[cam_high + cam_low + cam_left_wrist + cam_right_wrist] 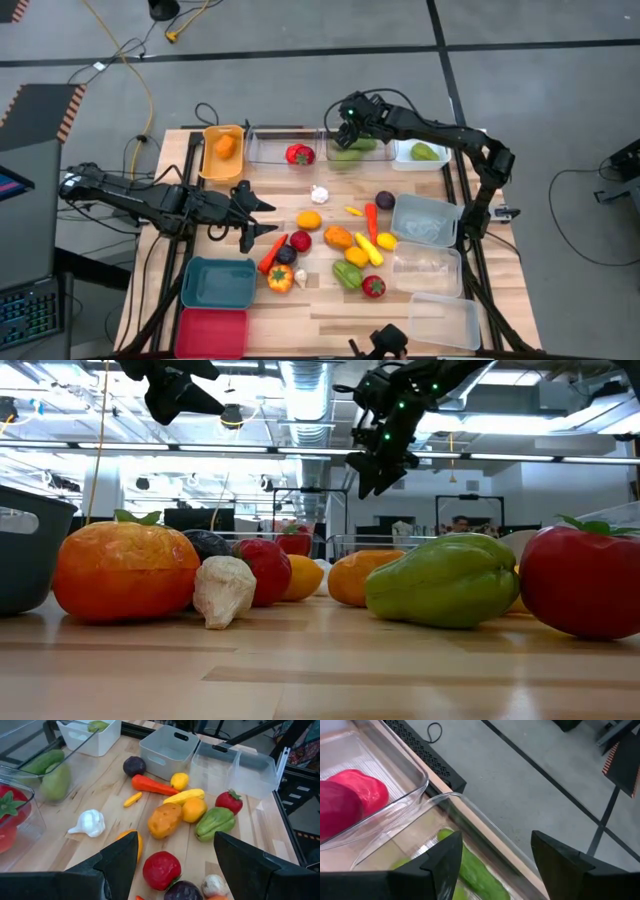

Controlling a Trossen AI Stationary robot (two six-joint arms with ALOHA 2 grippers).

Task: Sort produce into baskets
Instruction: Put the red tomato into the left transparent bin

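Note:
Loose produce (340, 245) lies mid-table: red, orange, yellow, green, dark purple and white pieces. Baskets line the far edge. An orange-yellow basket (222, 150) holds an orange piece. A clear basket (285, 145) holds a red pepper (350, 800). Another clear basket (372, 158) holds a green cucumber (475, 870). A white basket (405, 150) holds a green piece. My right gripper (494, 840) hangs open above the clear basket with the cucumber, nothing between its fingers. My left gripper (175, 840) is open above the table's left part, beside the loose produce.
Two clear baskets (425, 220) and a grey one stand along the right edge. A teal basket (218, 282) and a red one (210, 330) sit at the near left. Bare wood shows near the front edge. Cables lie on the floor beyond the far edge.

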